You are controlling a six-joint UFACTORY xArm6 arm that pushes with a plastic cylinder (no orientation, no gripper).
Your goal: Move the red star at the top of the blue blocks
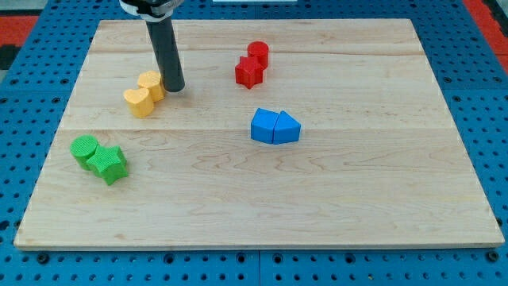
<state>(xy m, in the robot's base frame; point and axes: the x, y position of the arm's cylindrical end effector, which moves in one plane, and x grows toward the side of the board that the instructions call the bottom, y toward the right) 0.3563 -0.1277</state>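
Observation:
The red star (248, 72) lies in the upper middle of the wooden board (349, 183), touching a red cylinder (258, 53) just above and to its right. Two blue blocks sit pressed together below it near the board's centre: a blue block (263, 125) on the left and a blue wedge-like block (287, 128) on the right. My tip (174, 87) rests on the board well to the left of the red star, right beside the yellow blocks.
Two yellow blocks, one (151, 83) touching my tip's left side and a yellow heart-like one (139, 102) below it. A green cylinder (84, 148) and a green star (108, 164) sit at the board's left. A blue pegboard (476, 63) surrounds the board.

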